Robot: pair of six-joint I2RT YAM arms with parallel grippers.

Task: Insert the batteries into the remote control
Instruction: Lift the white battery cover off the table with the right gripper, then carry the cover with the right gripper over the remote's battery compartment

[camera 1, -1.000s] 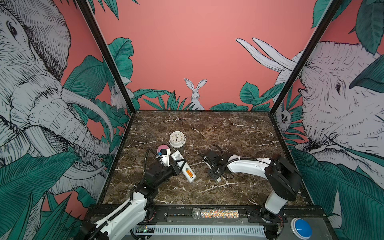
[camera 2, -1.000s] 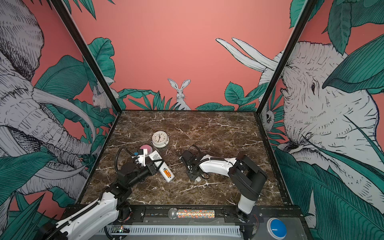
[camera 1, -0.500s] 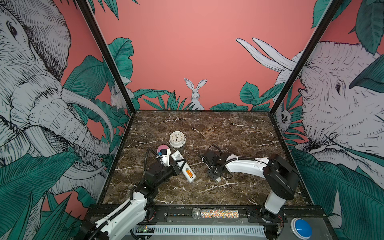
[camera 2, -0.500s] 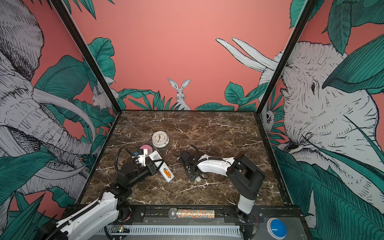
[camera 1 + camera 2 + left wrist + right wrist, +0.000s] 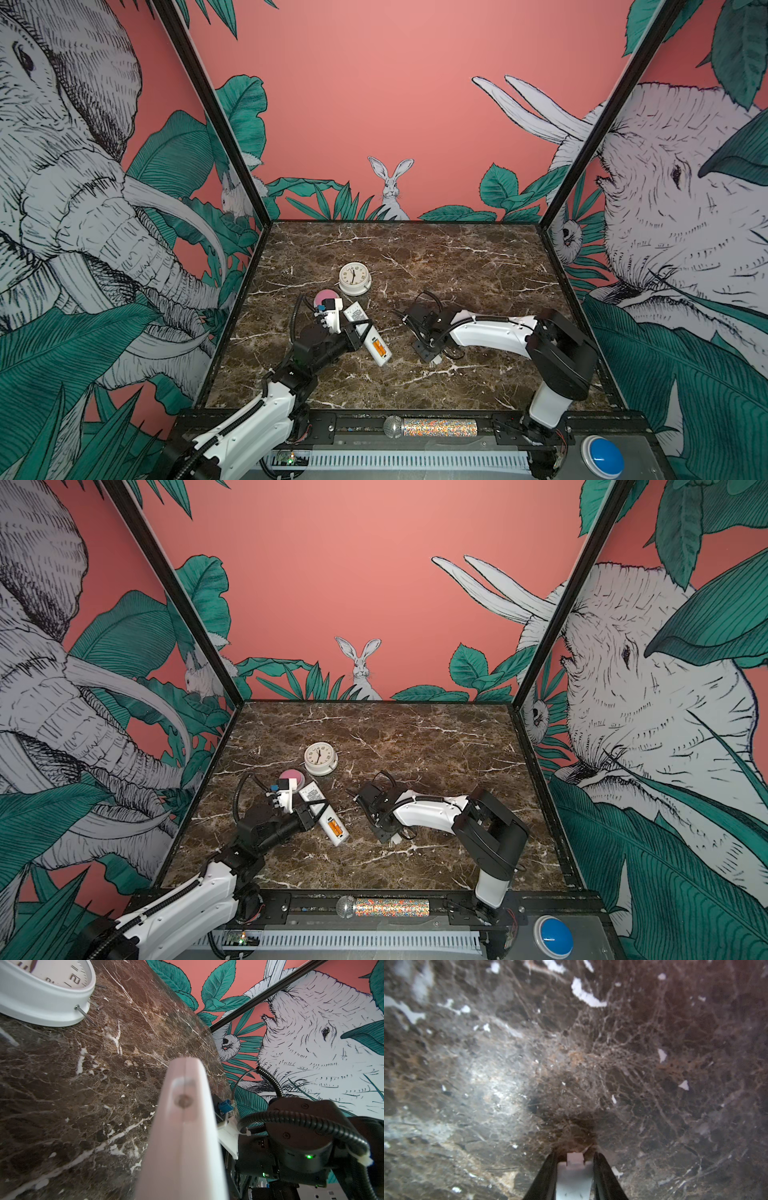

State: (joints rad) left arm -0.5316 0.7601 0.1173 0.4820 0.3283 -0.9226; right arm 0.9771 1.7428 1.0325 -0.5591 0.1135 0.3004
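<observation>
1. Near rail: you have a glittery microphone (image 5: 430,427) lying along it. A blue button (image 5: 602,455) sits at the near right corner.
2. Your right tool (image 5: 430,358) is down low over the worktop (image 5: 415,257), right of centre. It is well apart from the remote.
3. In the right wrist view, the right tool (image 5: 575,1155) has its black fingers (image 5: 548,1174) set narrow on a white cover plate (image 5: 574,1180). One finger sits on each long edge, and the plate's small tab pokes out past the tips. You can't tell from here whether the tab touches the marble.
4. The remote control (image 5: 370,337) lies back-up on the worktop, left of centre. It runs diagonally, with its near end pointing right and its far end pointing left.
5. The battery bay in its near half is uncovered. The batteries (image 5: 377,347) sit in it side by side, two orange cylinders, in both top views (image 5: 333,827).
6. Your left tool (image 5: 359,328) is clamped across the remote's middle, just far of the bay. It comes in from the left.
7. In the left wrist view, the remote control (image 5: 182,1136) is a blurred white bar right at the lens.
8. A pink disc (image 5: 325,296) sits just far-left of the remote, beside the left wrist.
9. A round white clock (image 5: 354,277) is farther back, face up, just beyond the disc.
</observation>
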